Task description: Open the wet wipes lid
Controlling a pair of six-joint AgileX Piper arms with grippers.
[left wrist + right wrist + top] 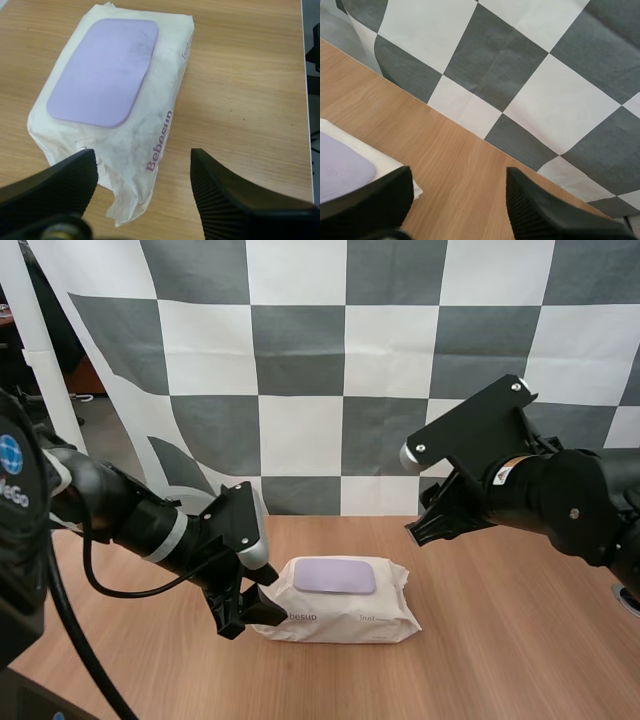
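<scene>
The pack of wet wipes (345,608) lies flat on the wooden surface (500,640). Its long axis runs sideways between the two arms, and its lavender lid (334,576) faces up, shut flush.

The left tool (247,612) sits low at the pack's left end, released. In the left wrist view its fingers (60,182) stand wide apart, with the pack's crimped end seam (125,212) reaching in between them. I cannot tell whether they touch the wrapper. From this tool the pack stretches straight ahead along its length, so the lid begins just past the seam.

The right tool (422,525) is also released and hangs raised beyond the pack's right rear corner, clear of it. The left arm is therefore much the nearer of the two.

Purple lettering down the pack's long side reads "Bebesup". A smaller line near the far end is too small to read. Which edge of the lid lifts cannot be told.
</scene>
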